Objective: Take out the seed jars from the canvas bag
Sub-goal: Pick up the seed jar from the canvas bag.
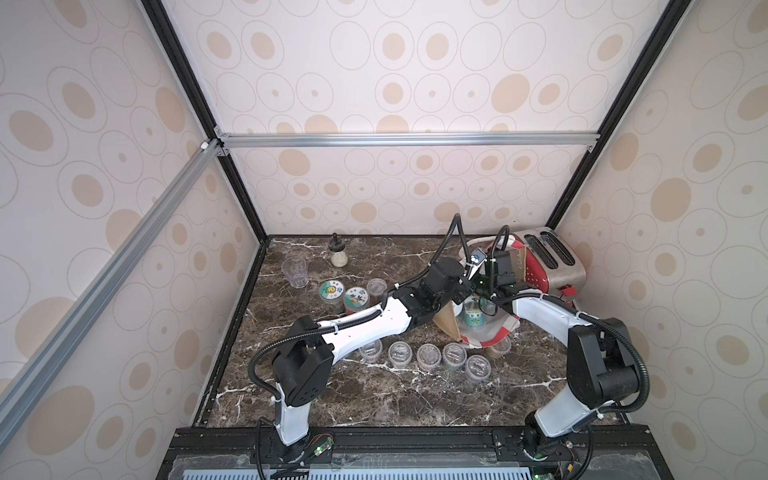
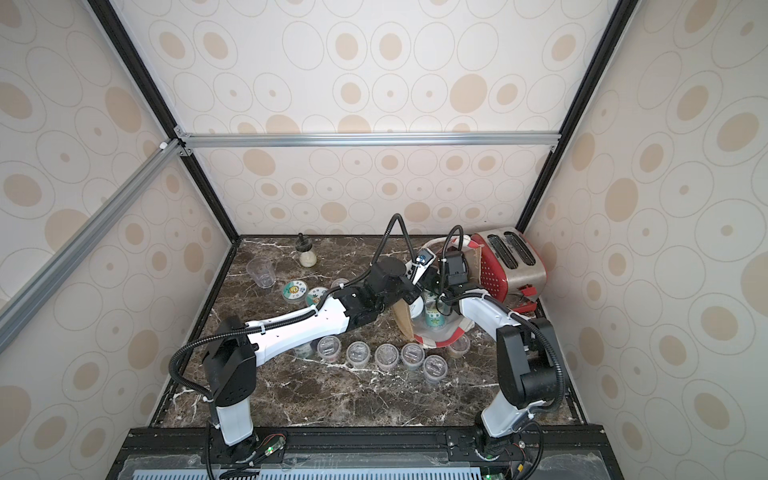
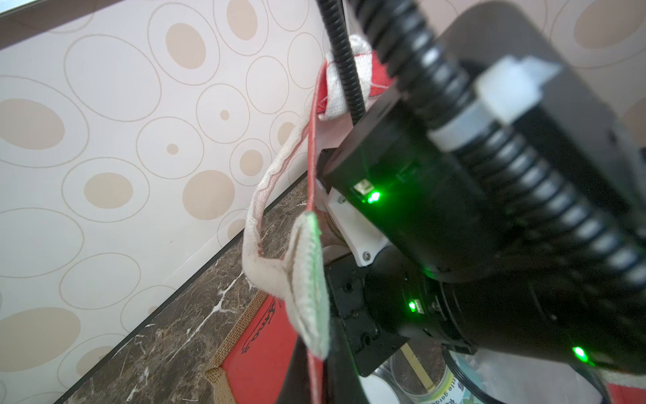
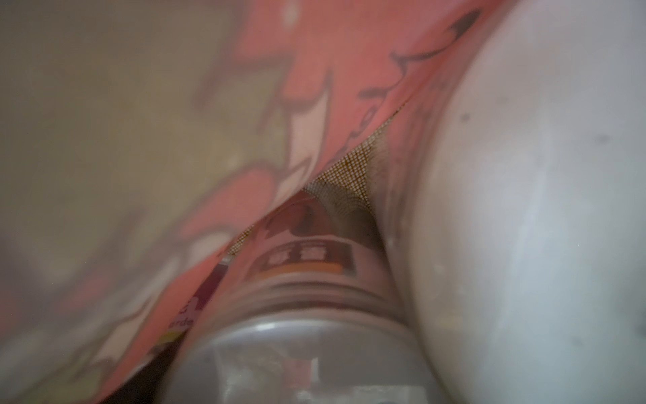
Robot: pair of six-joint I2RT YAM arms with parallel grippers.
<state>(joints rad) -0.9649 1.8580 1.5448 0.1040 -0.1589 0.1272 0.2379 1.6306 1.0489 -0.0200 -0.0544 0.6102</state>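
Roughly halfway, by my reckoning: nine seed jars [image 1: 429, 356] stand out on the marble table [image 1: 374, 399]. Six are short clear-lidded ones in a row near the front, the last just beside the bag's rim; two flower-lidded jars [image 1: 331, 291] and one clear jar [image 1: 376, 286] stand further back. The left arm [image 1: 365, 328] may hide another.

The canvas bag [image 1: 449, 323] sits just beside the toaster [image 1: 552, 266], its mouth open to both top views. At least two jars are inside: a green-labelled jar [image 1: 473, 321] and a white-lidded one [image 1: 457, 309] — any deeper ones would be hidden.

The left gripper [image 3: 317, 376] is clamped on the bag's red edge, apparently keeping the mouth open. The right gripper [image 1: 484, 300] hangs in the mouth beside the green-labelled jar — I cannot tell whether its jaws stand apart or have closed. One tumbler [image 1: 295, 271] and one shaker [image 1: 338, 252] stand well apart at the back.
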